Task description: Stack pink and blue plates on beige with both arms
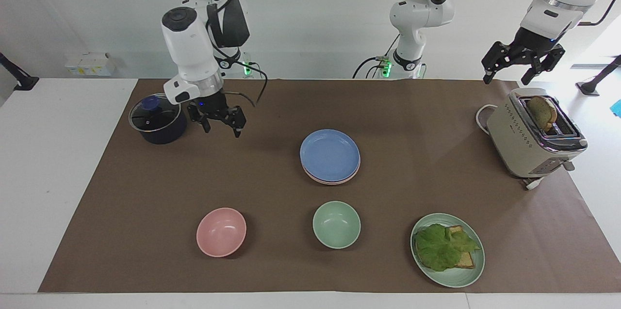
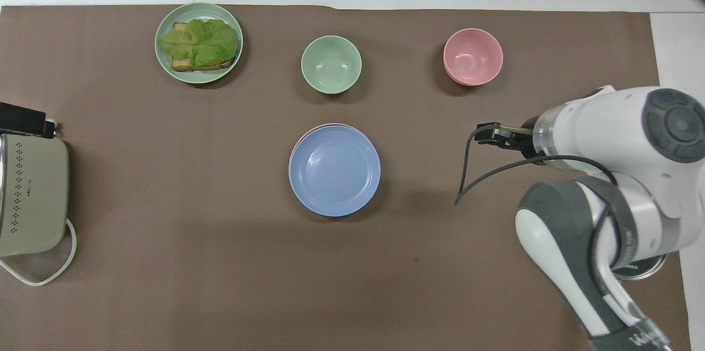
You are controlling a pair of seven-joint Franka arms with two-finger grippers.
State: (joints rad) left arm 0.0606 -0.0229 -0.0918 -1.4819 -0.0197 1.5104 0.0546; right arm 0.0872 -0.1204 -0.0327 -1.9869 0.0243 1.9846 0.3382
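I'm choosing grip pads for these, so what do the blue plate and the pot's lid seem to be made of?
The blue plate looks like matte plastic or a plant-fibre composite: even colour, soft sheen, no sharp glare; glazed ceramic seems unlikely. The pot's lid looks like clear glass in a shiny metal rim, since the dark pot shows through it; its blue knob seems plastic.

**Plates stacked mid-table**

Blue plate (image 1: 330, 154) on top, round, shallow, matte, lying flat and face up. Pink plate (image 1: 335, 182) directly beneath, only a thin rim edge showing. Stacked at mid-table, nearer to the robots than the bowls. Beige plate not discernible.
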